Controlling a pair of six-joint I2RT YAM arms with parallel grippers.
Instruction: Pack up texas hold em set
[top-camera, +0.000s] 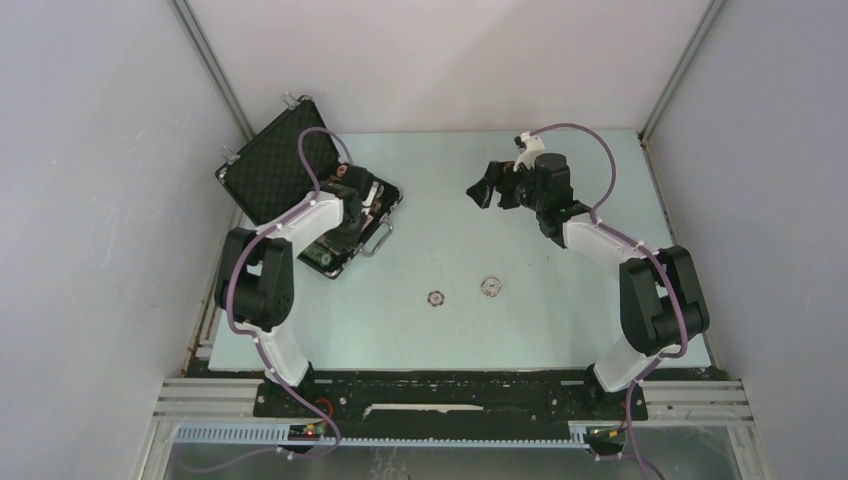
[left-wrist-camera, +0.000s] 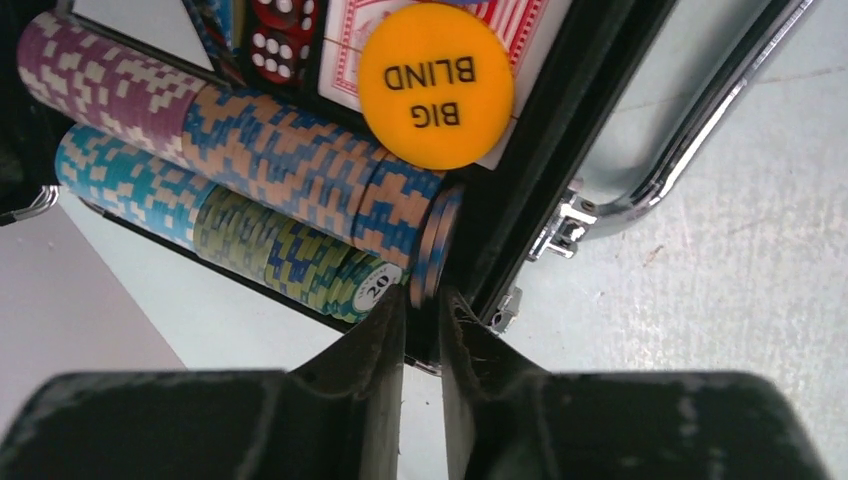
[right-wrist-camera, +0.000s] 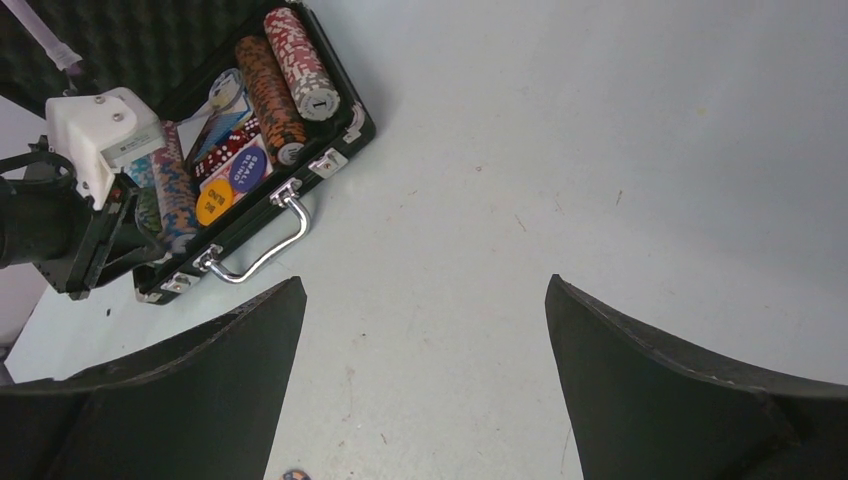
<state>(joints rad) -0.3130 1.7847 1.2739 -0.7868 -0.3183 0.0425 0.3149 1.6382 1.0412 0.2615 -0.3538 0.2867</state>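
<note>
From above, the open case (top-camera: 280, 165) sits far-left on the tabletop (top-camera: 560, 260); a loose chip (top-camera: 437, 297) and a second chip (top-camera: 490, 287) lie right of it.

Left wrist: the left end effector (left-wrist-camera: 423, 300), fingers (left-wrist-camera: 385, 330) barely parted, meets the case's end chip (left-wrist-camera: 437, 250); gripping or not, I cannot tell.

Right wrist: the right end effector (right-wrist-camera: 425, 300) hangs released, empty, right of the case.

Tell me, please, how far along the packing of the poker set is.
Done: chip rows, cards, dice and the Big Blind button sit in the open case. In hand: the left end effector straddles an end chip of the blue-orange row. Left: two loose chips on the table, then closing the lid.
</note>
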